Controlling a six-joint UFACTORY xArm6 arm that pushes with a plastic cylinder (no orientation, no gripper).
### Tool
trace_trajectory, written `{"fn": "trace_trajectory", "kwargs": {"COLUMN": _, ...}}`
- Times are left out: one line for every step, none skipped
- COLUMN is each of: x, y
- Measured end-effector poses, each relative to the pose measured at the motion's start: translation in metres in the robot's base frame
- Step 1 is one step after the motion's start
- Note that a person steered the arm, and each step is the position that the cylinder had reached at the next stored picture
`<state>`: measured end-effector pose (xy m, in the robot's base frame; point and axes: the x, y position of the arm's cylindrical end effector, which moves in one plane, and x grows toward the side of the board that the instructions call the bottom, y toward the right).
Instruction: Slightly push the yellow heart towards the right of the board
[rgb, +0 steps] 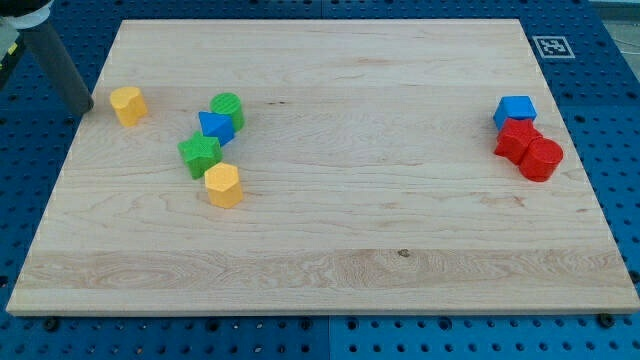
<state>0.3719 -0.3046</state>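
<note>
Pale wooden board (330, 240), light tan with faint brown grain streaks and one small dark knot low in the middle. Yellow plastic heart block (127, 104), orange-yellow. Yellow hexagonal plastic block (223, 185), same orange-yellow. Green plastic cylinder block (229, 107), bright green. Green plastic star-like block (199, 153), bright green. Blue plastic triangular block (215, 126), mid blue. Blue plastic cube-like block (515, 109), mid blue. Red plastic block (517, 139), shape unclear, solid red. Red plastic cylinder block (543, 159), solid red. Dark grey rod, my tip (84, 108). Blue perforated table (610, 110) with dark holes. Black-and-white square marker (551, 46).
</note>
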Motion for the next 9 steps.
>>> {"fn": "trace_trajectory", "kwargs": {"x": 0.003, "y": 0.014}}
{"fn": "trace_trajectory", "kwargs": {"x": 0.003, "y": 0.021}}
{"fn": "trace_trajectory", "kwargs": {"x": 0.004, "y": 0.022}}
{"fn": "trace_trajectory", "kwargs": {"x": 0.004, "y": 0.022}}
{"fn": "trace_trajectory", "kwargs": {"x": 0.011, "y": 0.022}}
{"fn": "trace_trajectory", "kwargs": {"x": 0.025, "y": 0.024}}
{"fn": "trace_trajectory", "kwargs": {"x": 0.011, "y": 0.038}}
{"fn": "trace_trajectory", "kwargs": {"x": 0.006, "y": 0.045}}
{"fn": "trace_trajectory", "kwargs": {"x": 0.006, "y": 0.045}}
